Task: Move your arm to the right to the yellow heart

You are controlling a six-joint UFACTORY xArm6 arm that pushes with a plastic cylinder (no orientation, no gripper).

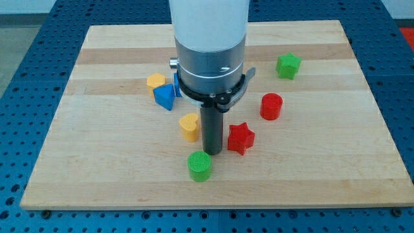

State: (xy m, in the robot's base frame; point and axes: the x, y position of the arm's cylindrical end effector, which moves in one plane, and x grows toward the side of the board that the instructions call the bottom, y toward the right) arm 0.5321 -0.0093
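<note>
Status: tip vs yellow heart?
My tip down on the board, just right of the yellow heart. Red star at tip's right, green cylinder below.

Pale wood board [97,162], smooth; ridged matt plastic green cylinder [200,166].

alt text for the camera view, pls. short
My tip rests on a wooden board, just right of the yellow heart, left of the red star and above the green cylinder. Farther off: a red cylinder, green block, blue block, and second yellow block.
</note>
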